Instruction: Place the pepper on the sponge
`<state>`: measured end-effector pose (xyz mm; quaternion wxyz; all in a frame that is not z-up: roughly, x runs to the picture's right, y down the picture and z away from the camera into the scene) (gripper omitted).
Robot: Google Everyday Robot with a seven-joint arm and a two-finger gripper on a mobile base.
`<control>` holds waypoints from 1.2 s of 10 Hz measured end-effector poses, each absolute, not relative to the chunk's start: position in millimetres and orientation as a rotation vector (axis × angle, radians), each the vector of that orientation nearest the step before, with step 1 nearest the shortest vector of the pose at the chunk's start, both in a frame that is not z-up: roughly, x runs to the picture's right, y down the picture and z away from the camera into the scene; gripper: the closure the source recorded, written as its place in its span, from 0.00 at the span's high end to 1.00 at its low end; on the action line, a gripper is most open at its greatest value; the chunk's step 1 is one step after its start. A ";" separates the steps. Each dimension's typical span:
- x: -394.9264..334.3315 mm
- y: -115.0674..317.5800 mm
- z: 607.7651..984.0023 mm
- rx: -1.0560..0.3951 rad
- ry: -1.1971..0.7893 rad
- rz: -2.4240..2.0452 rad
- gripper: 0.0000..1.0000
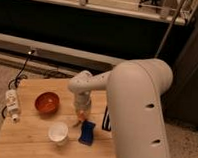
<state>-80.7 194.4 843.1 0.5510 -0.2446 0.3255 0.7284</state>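
Note:
The orange pepper [81, 115] lies on the wooden table [24, 134], just above and left of the blue sponge [87, 132]. My gripper [82, 110] points straight down from the white arm and its tip sits right over the pepper, covering most of it. Only a bit of orange shows below the gripper. The sponge lies flat and free, a short way toward the table's front from the gripper.
An orange-red bowl [46, 102] sits to the left of the gripper. A white cup [58, 133] stands left of the sponge. A black striped object [107, 120] lies to the right, partly behind my large white arm [138, 115]. A power strip [11, 101] hangs off the table's left edge.

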 end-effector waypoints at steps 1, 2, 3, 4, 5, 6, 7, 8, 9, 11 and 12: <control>-81.0 195.4 843.5 -0.578 0.770 1.719 0.06; -82.4 196.4 844.0 -0.578 0.770 1.709 0.01; -83.6 197.1 844.2 -0.577 0.769 1.700 0.00; -84.8 196.8 844.0 -0.578 0.764 1.686 0.00; -88.0 194.5 842.3 -0.589 0.746 1.677 0.00; -95.5 186.1 836.6 -0.603 0.705 1.668 0.00; -95.1 171.5 826.0 -0.602 0.654 1.659 0.00; -92.4 159.2 812.7 -0.602 0.608 1.650 0.00; -91.8 151.3 800.4 -0.607 0.568 1.638 0.00; -84.6 150.7 765.7 -0.632 0.524 1.597 0.00; -79.8 159.6 753.2 -0.650 0.536 1.582 0.00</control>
